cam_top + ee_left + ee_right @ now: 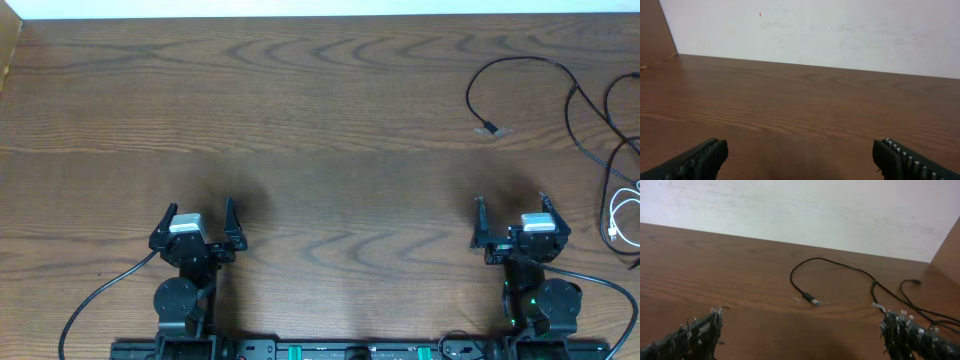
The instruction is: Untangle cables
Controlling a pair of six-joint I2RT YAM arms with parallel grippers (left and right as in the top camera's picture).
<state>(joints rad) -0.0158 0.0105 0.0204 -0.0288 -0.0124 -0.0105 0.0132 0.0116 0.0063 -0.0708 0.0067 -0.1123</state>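
Note:
Several thin cables lie at the far right of the table. A black cable (520, 64) loops there and ends in a small plug (489, 128); it also shows in the right wrist view (840, 266) with its plug (810, 299). More black cable (600, 150) runs to the right edge. A white cable (625, 215) is coiled at the right edge. My left gripper (198, 215) is open and empty at the near left; its fingers (800, 157) frame bare wood. My right gripper (512, 212) is open and empty, near the front, well short of the cables (802, 332).
The wooden table (300, 120) runs to a white wall (815, 30) at the back. A wooden side panel (8, 50) stands at the far left corner. Both arm bases sit on a rail at the front edge (330, 350).

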